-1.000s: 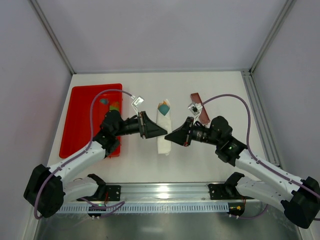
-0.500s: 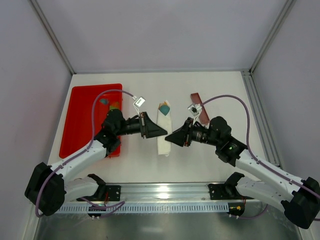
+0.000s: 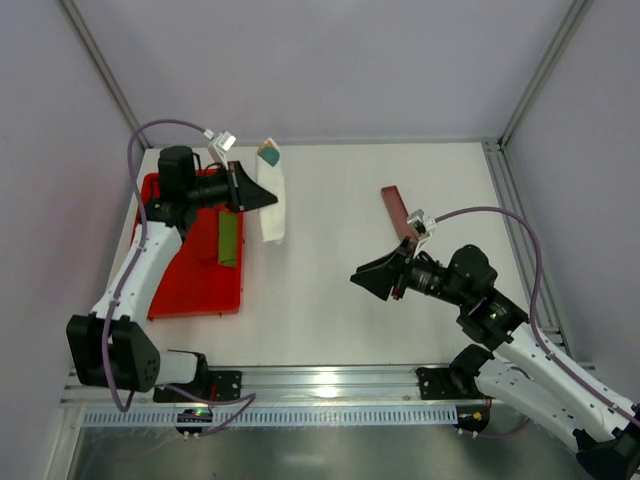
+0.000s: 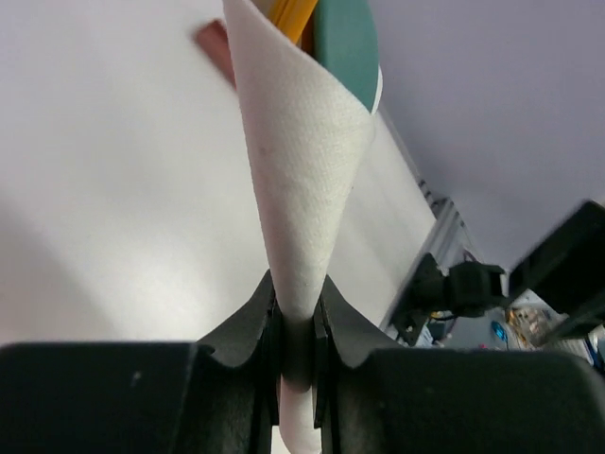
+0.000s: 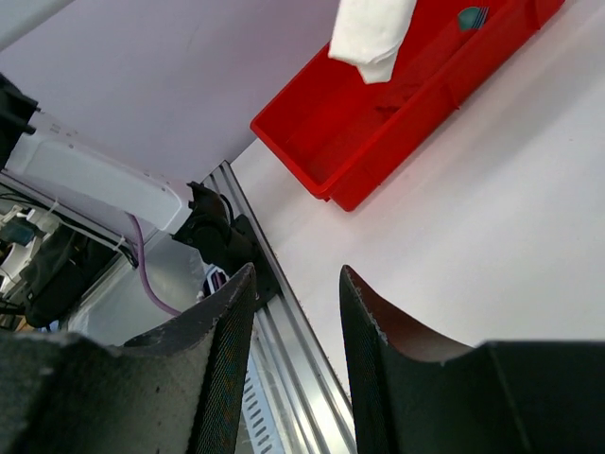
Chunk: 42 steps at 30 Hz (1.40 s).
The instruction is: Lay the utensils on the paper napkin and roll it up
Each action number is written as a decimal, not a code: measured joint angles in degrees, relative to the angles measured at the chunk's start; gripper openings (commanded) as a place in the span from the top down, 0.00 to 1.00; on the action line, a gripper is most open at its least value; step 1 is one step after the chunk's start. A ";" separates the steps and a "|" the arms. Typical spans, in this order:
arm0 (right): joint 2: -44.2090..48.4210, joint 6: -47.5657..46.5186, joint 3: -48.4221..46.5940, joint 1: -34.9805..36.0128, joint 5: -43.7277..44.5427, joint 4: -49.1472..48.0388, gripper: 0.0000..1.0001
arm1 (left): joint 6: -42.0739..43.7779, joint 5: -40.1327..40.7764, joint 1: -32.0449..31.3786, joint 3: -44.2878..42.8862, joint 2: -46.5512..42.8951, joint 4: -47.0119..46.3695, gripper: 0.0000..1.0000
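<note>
My left gripper (image 3: pixel 258 198) is shut on the rolled white paper napkin (image 3: pixel 273 200) and holds it in the air, near the red tray's right edge. The orange-tan utensil tips (image 3: pixel 264 150) and a teal piece (image 3: pixel 270 156) poke out of the roll's far end. In the left wrist view the roll (image 4: pixel 302 161) rises from between the shut jaws of the gripper (image 4: pixel 296 293), with an orange tip (image 4: pixel 295 13) at the top. My right gripper (image 3: pixel 375 281) is open and empty above the table at mid right. Its wrist view shows the open gripper (image 5: pixel 295 284) and the roll's end (image 5: pixel 373 33) far off.
A red tray (image 3: pixel 175 270) lies at the left with a green strip (image 3: pixel 229 240) in it; the tray also shows in the right wrist view (image 5: pixel 406 113). A flat reddish-brown bar (image 3: pixel 397 210) lies at the back right. The metal rail (image 3: pixel 320 385) runs along the near edge.
My left gripper has taken the roll from my right gripper above the table's middle and carried it to the back left by the tray. My right gripper has opened and drawn back a little to the right.
</note>
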State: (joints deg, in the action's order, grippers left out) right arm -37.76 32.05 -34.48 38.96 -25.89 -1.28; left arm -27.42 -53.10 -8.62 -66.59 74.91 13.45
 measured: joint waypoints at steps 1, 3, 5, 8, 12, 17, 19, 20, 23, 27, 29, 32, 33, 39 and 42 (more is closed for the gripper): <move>0.63 -0.24 0.00 0.00 0.02 0.33 0.57 | 2.21 0.00 2.60 -2.01 2.47 2.91 1.00; 2.08 -0.68 0.00 -0.09 0.00 1.33 0.57 | 7.32 1.73 6.47 -5.79 7.78 9.35 1.00; 4.04 -1.27 0.02 -0.11 -0.11 2.82 0.57 | 12.15 4.48 9.42 -9.18 13.51 15.69 1.00; 7.17 -2.25 0.28 -0.13 -0.39 4.92 0.57 | 17.90 7.10 13.20 -11.76 20.28 23.17 1.00; 11.61 -3.26 0.76 -0.15 -0.42 7.61 0.57 | 21.97 7.76 19.63 -11.98 24.39 28.04 1.00; 13.99 -4.04 1.42 -0.20 -0.42 9.29 0.57 | 23.41 7.98 29.38 -9.60 24.46 27.96 1.00; 14.16 -4.68 1.70 -0.20 -0.39 10.27 0.57 | 23.78 9.35 32.83 -8.63 24.46 28.17 1.00; 14.25 -4.94 1.81 -0.20 -0.39 10.67 0.57 | 24.04 10.21 33.97 -8.48 24.48 28.41 1.00; 14.53 -5.35 2.45 -0.20 -0.48 11.04 0.57 | 25.70 12.46 35.52 -9.07 24.70 29.64 1.00; 14.69 -5.73 3.72 -0.20 -0.92 10.99 0.57 | 28.30 13.92 35.30 -13.51 28.33 32.79 1.00; 14.64 -5.86 4.57 -0.20 -1.09 10.99 0.57 | 29.66 14.62 35.19 -16.65 31.61 33.64 1.00; 14.58 -6.03 5.31 -0.20 -1.16 11.21 0.57 | 31.26 16.37 35.21 -18.32 35.01 34.38 1.00; 14.53 -6.08 5.35 -0.20 -1.25 11.21 0.57 | 31.67 16.79 35.21 -18.58 35.98 34.99 1.00; 14.51 -6.14 5.53 -0.20 -1.27 11.17 0.57 | 33.44 17.11 34.80 -23.06 42.29 38.07 1.00; 14.34 -6.12 5.64 -0.20 -1.29 10.97 0.57 | 33.92 17.07 34.38 -24.81 44.39 38.71 1.00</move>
State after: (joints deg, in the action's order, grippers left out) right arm -23.42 25.93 -28.84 38.76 -27.18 9.69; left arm 6.50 -36.03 25.76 -91.39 119.31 52.16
